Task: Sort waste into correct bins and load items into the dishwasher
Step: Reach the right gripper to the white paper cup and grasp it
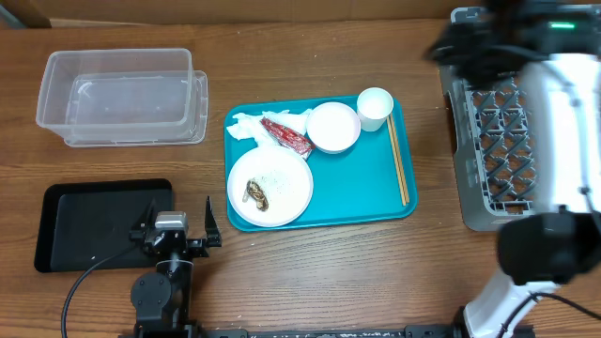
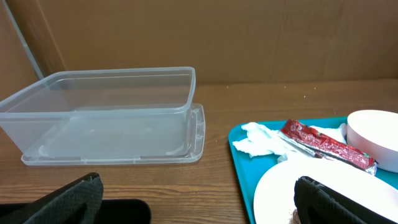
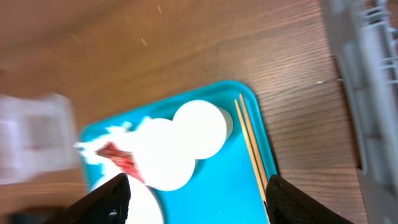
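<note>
On the teal tray (image 1: 376, 192) lie a white plate (image 1: 282, 178) with a brown food scrap (image 1: 255, 193), a crumpled napkin (image 1: 244, 127), a red wrapper (image 1: 286, 136), a white bowl (image 1: 333, 127), a small cup (image 1: 375, 106) and chopsticks (image 1: 399, 160). The clear tub (image 1: 117, 94) and the black tray (image 1: 99, 225) stand at the left, the grey dish rack (image 1: 493, 155) at the right. My left gripper (image 2: 199, 210) is open and empty between the black tray and the plate. Held high over the tray's right side, my right gripper (image 3: 196, 205) is open and empty; its view is blurred.
My right arm (image 1: 559, 131) stretches across the dish rack and covers much of it. The clear tub (image 2: 106, 112) rests on its lid near the back wall. Bare wood lies in front of the teal tray.
</note>
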